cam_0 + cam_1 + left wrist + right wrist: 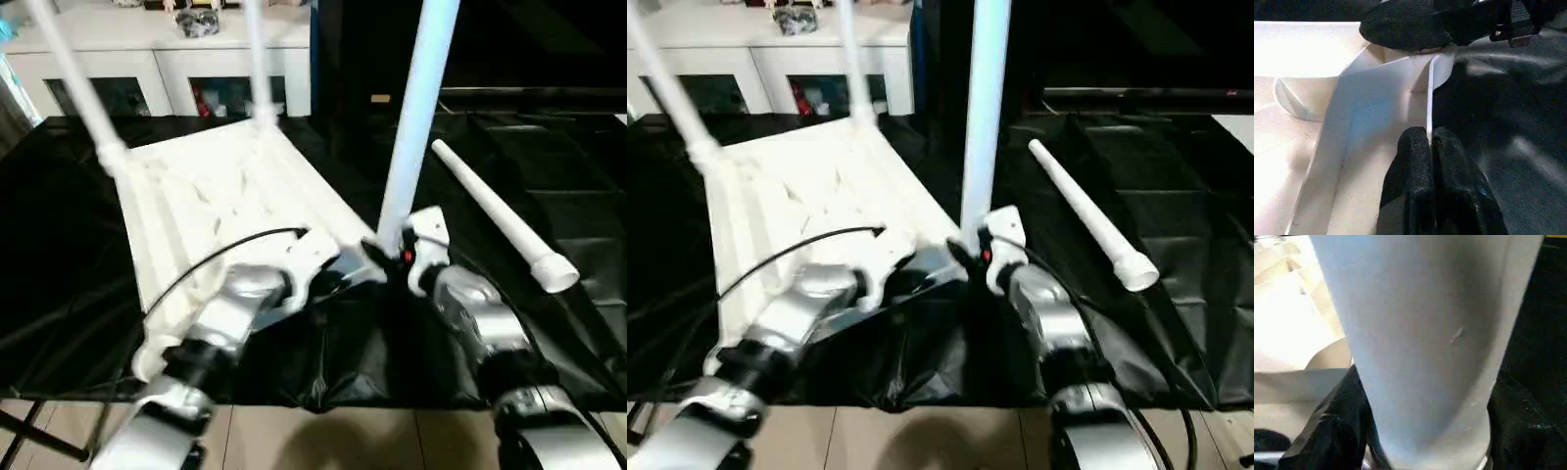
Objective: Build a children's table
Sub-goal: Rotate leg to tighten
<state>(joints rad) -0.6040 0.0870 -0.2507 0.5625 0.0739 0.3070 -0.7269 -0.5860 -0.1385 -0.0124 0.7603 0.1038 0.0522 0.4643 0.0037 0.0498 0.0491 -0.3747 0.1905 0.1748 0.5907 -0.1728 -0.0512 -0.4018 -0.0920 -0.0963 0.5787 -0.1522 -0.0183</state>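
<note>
Nearest the camera, a strip of pale floor (323,436) shows below the edge of the black-draped table (549,186), whose cloth is wrinkled and glossy. Both silver forearms reach forward over that edge. The left gripper (1431,147) has its two black fingers pressed together on the thin upright rim of the tabletop (211,196), near its closest corner (the rim edge runs straight down between the fingertips in the left wrist view). The right gripper (397,257) sits at the base of an upright leg (416,108) at that same near corner; its black fingers stand on either side of the tube, clamped around it low down, and the tube fills most of the right wrist view. The white tabletop lies upside down on the black cloth, ribbed underside up, angled so one corner points toward the robot. Two more legs stand in its far sockets: one at the far left corner (83,88), leaning outward, and one at the far corner (257,69), nearly vertical. A fourth leg (500,215) lies flat on the cloth to the right of the tabletop, well apart from it, wider end toward the robot. Beyond the table stands a white cabinet (157,64) with glazed doors and small objects on top, too indistinct to identify.
</note>
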